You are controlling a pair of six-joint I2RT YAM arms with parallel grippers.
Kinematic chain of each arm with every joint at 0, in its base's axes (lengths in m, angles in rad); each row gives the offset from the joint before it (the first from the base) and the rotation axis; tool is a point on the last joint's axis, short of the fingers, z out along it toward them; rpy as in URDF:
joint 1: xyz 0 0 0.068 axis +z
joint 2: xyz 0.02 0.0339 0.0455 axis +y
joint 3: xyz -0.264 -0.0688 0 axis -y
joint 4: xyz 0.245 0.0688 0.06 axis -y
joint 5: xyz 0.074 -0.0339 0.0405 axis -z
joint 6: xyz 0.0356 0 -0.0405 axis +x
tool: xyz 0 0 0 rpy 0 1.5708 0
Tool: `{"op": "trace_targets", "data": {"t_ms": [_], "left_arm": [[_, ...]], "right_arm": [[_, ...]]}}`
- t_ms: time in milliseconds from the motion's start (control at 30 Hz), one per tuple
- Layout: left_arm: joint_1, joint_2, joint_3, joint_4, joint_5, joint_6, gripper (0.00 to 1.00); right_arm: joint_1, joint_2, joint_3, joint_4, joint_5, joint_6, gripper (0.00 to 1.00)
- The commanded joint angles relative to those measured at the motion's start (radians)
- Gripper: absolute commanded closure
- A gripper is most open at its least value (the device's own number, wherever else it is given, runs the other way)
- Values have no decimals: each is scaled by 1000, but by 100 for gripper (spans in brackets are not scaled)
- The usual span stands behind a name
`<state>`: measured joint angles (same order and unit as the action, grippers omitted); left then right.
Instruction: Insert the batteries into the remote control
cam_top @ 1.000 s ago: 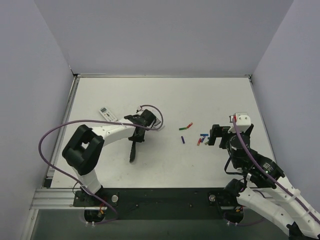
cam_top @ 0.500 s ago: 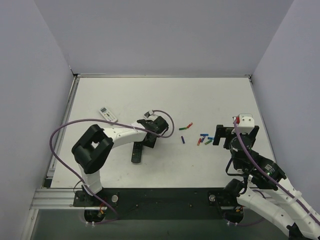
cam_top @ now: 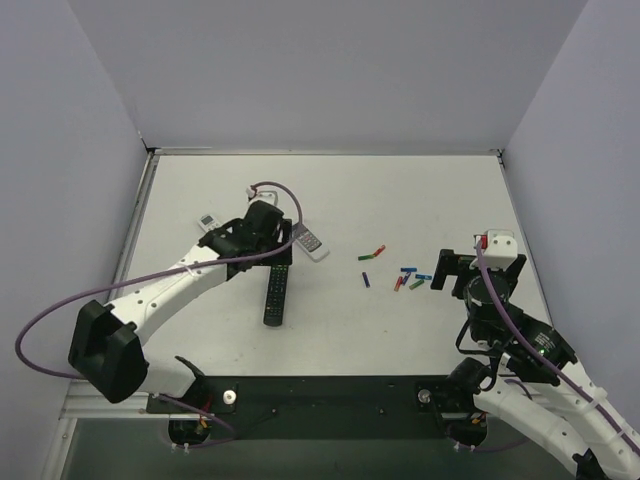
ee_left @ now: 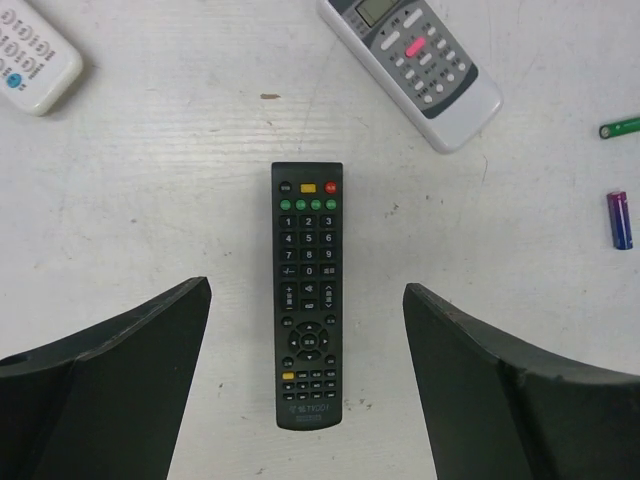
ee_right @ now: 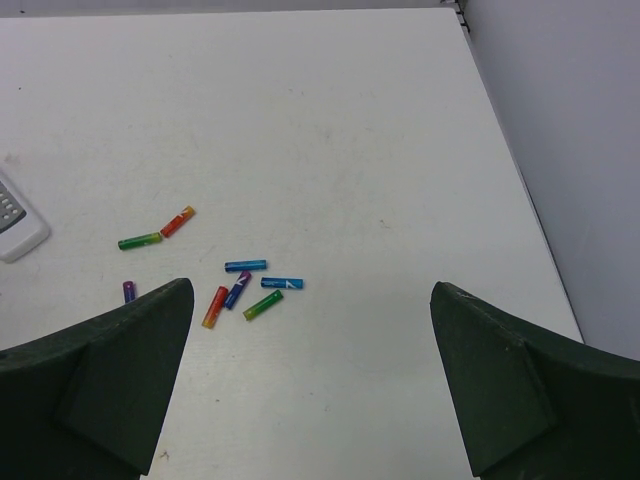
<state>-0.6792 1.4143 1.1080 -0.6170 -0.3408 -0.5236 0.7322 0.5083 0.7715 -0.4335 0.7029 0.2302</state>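
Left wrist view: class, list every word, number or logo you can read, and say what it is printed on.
"1 2 3 4 5 6 7 8 9 0": number keys on the black remote control.
Brand line at its foot: too small to read.
Labels on the white remote at upper right and the white remote at upper left: blurred, unreadable.
Print on the batteries: too small to read.

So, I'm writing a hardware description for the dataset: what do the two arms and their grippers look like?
The left arm and right arm have white links with black joints, and a purple cable loops along each. The gripper fingers are dark, broad wedges.
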Motion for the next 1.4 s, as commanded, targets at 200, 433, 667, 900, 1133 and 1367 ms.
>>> {"op": "trace_targets", "data": {"t_ms": [200, 433, 667, 900, 1133, 1367], "left_arm": [[259, -299, -152, 63, 176, 8, 9], [441, -500, -264, 88, 198, 17, 8], [487, -682, -342, 138, 157, 31, 3], [492, -833, -392, 166, 100, 82, 3], [489, -1014, -425, 172, 25, 109, 3], [484, -1135, -465, 191, -93, 94, 3]], "right_arm": [[-10, -57, 2, -16, 26, -29, 0], [-13, -71, 5, -16, 64, -40, 0], [-16, -45, 0, -17, 78, -38, 0], [-37, 1, 6, -8, 70, -54, 0], [-112, 68, 20, 10, -28, -28, 0], [-298, 121, 31, 16, -226, 46, 0]]}}
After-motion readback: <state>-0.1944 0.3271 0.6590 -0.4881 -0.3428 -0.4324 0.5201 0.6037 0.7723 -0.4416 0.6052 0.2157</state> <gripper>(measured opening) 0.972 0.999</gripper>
